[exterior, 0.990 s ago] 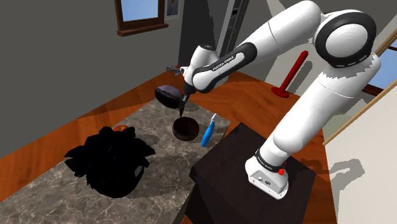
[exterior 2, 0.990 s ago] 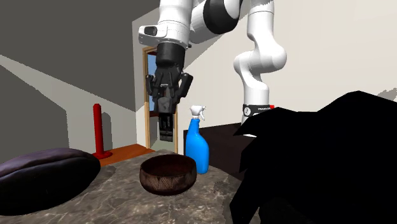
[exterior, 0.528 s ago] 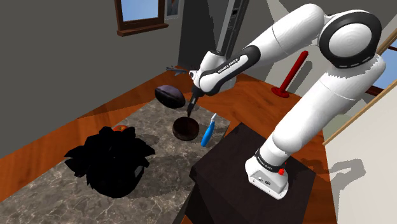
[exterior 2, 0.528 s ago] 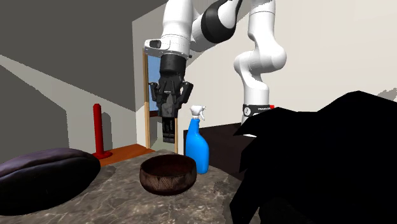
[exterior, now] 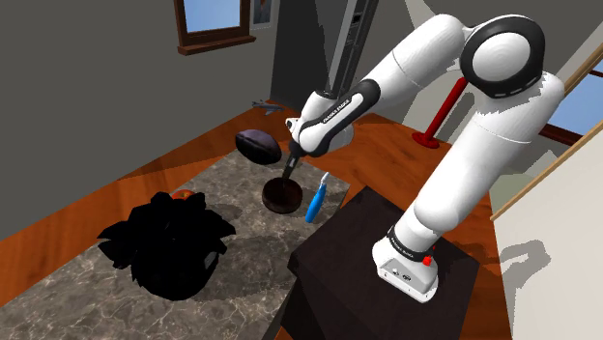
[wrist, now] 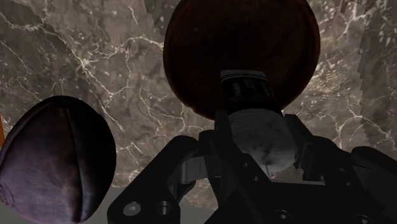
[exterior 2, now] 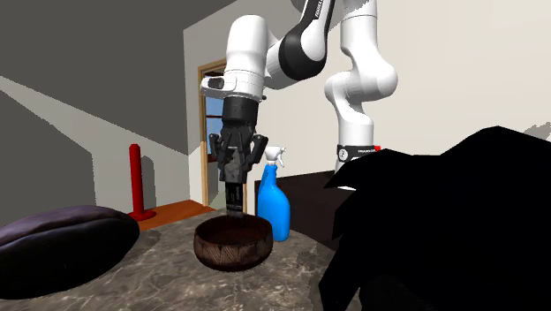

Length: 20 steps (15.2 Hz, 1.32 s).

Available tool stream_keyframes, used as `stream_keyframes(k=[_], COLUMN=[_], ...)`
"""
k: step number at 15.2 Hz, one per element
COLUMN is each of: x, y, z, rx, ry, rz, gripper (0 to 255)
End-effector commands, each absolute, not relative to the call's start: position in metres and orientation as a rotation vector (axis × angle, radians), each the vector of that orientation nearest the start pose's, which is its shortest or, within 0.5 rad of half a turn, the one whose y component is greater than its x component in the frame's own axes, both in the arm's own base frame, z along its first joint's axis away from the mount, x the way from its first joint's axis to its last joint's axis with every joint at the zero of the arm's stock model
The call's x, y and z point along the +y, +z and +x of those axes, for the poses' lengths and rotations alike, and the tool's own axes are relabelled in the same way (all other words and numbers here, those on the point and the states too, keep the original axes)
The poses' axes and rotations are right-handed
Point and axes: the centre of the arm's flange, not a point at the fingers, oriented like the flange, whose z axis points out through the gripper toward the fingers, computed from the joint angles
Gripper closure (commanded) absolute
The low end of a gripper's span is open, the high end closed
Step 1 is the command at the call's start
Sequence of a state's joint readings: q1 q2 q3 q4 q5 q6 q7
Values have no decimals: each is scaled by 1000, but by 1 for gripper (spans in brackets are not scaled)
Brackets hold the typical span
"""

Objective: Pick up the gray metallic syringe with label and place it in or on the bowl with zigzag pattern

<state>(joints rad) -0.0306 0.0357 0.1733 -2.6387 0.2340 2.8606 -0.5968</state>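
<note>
The pincer (exterior 2: 233,170) gripped the syringe (exterior 2: 235,201) upright between its fingers. The syringe's lower end hung directly over the bowl (exterior 2: 233,249).

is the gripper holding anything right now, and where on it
Yes: the gripper is shut on the grey syringe, clasping its upper part; the dark lower end hangs over the brown bowl.

walls were dull grey (exterior: 77,87), one white (exterior 2: 459,71) | floor was orange-brown wood (exterior: 387,145) | table was dark veined marble (exterior: 227,185) | wood-framed window (exterior: 215,14) showed blue | red post (exterior: 440,116) stood upright on floor
</note>
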Motion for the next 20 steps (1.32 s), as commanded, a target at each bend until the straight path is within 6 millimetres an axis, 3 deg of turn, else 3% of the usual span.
stream_keyframes(k=[1, 4, 11, 12, 17, 20], x=[51, 51, 51, 51, 51, 47], y=[240, 228, 228, 228, 228, 267], z=[442, 442, 442, 442, 442, 435], rx=[-791, -791, -791, -791, -791, -791], ry=[-311, -311, -311, -311, -311, -311], rz=[-2975, -2975, -2975, -2975, -2975, -2975], gripper=[255, 255, 255, 0, 0, 0])
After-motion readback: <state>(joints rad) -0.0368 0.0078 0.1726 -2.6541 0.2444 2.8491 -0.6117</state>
